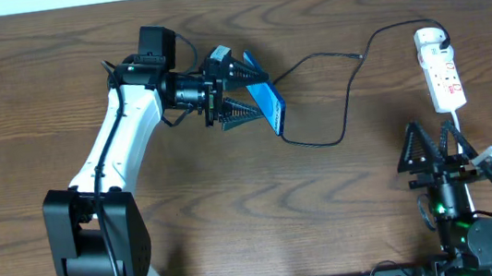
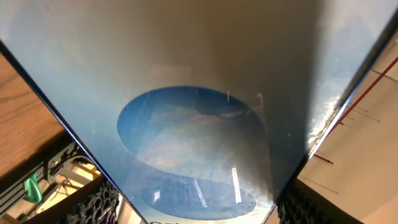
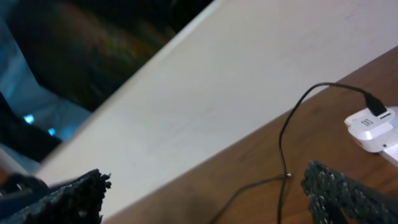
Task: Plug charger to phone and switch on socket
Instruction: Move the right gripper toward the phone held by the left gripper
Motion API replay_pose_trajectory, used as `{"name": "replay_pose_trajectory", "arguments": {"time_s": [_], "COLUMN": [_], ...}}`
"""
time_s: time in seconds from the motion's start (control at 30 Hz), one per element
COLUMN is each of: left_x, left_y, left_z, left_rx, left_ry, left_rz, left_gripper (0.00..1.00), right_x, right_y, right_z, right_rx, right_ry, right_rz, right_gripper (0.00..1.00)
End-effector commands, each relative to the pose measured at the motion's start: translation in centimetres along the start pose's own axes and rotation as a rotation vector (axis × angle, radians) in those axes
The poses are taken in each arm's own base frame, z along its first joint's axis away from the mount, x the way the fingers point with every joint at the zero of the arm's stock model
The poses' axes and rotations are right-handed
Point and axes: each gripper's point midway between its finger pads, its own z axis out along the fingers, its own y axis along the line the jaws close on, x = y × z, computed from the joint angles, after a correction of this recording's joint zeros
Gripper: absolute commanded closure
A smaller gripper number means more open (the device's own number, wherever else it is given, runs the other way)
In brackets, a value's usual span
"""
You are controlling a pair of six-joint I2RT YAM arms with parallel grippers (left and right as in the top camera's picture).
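**Phone held up in left, right not yet on it**

- Left end effector (image 1: 254, 86): clamped across the phone (image 1: 268, 106), which is off the table (image 1: 236, 213) and tilted on edge. In the left wrist view the lit blue screen fills the frame.
- Right end effector (image 1: 433, 135): spread wide, empty, low on the right side just below the socket (image 1: 443, 74).
- Charger (image 1: 349, 98): white adapter (image 1: 430, 40) sits at the socket's far end. The black cable loops left toward the phone and back. The loose connector tip (image 1: 357, 54) appears to lie on the table between phone and socket.
- Judged step: right arm takes the phone from the left.
- How to do it well:
  - Grip the phone's free edge, not over the port, so the port stays clear for the plug.
  - Left should keep the phone steady until the right arm has a firm hold. Port not visible, so confirm its orientation first.
  - Watch for slack snagging under the phone.
- Socket switch state: cannot tell.
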Motion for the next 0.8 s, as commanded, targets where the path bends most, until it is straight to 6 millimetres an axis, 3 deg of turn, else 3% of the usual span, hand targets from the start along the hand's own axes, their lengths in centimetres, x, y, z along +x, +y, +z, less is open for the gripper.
{"name": "replay_pose_trajectory", "arguments": {"time_s": [0.0, 0.2, 0.3, 0.43, 0.57, 0.77], "left_x": [1.4, 1.1, 1.0, 1.0, 1.0, 1.0], "left_y": [-1.4, -1.0, -0.9, -0.9, -0.9, -0.9], "left_z": [-0.1, -0.1, -0.1, -0.1, -0.1, -0.1], "left_rx": [0.031, 0.008, 0.003, 0.003, 0.003, 0.003], "left_ry": [0.025, 0.005, 0.0, 0.001, 0.001, 0.001], "left_rz": [0.041, 0.04, 0.04, 0.04, 0.04, 0.04], "left_gripper": [0.47, 0.47, 0.47, 0.47, 0.47, 0.47], "right_x": [-1.3, -4.1, -4.2, -3.0, -1.3, 2.8], "right_y": [2.4, 6.6, 9.4, 13.7, 16.8, 18.9], "right_z": [0.5, 2.6, 4.0, 5.3, 6.0, 6.3], "right_rx": [-0.061, -0.144, -0.242, -0.411, -0.485, -0.363], "right_ry": [0.018, 0.067, 0.143, 0.261, 0.351, 0.542], "right_rz": [-0.153, -0.324, -0.333, -0.309, -0.277, -0.273], "right_gripper": [0.01, 0.01, 0.01, 0.01, 0.01, 0.01]}}
